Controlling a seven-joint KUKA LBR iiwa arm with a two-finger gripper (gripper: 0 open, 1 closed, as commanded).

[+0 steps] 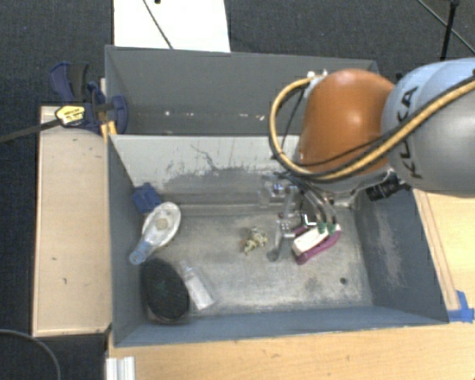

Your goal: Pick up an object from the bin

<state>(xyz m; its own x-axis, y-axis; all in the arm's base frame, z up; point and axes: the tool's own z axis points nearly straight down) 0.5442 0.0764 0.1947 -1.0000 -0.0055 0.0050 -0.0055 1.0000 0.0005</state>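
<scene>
My gripper [289, 226] hangs low over the right middle of the bin floor, beneath the arm's orange cover. Right beside it, on its right, lies a white and purple block with green bits [315, 243], tilted, its upper end tucked under the gripper. A small beige crumpled piece [255, 241] lies on the floor just left of the gripper, apart from it.
At the bin's left side are a white brush with a blue handle [155, 231], a blue scrap [145, 196], a black oval pad [165, 290] and a clear small bottle [196, 285]. The arm and cover hide the back right of the bin.
</scene>
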